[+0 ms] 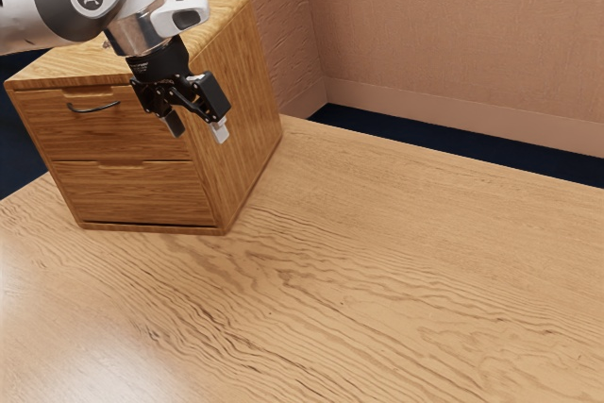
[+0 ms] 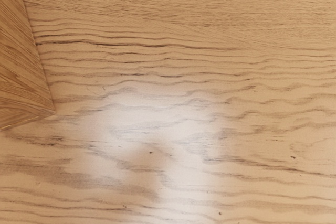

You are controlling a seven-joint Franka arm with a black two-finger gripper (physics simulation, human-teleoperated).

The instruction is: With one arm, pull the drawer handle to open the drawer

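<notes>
Hovering in the frame's upper left with gripper [image 1: 196,128] spread, holding nothing, just right of the drawer handle [image 1: 92,107] curving across the top drawer [image 1: 57,134] of the cabinet [image 1: 243,110] standing on the table [image 1: 377,261].

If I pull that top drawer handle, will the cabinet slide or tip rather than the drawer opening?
Tipping looks unlikely: the cabinet is squat and sits flat on the table. Sliding is possible, since that surface looks smooth and glossy. The handle is a thin bar set high, probably stiff, but a small target for the tool.
</notes>
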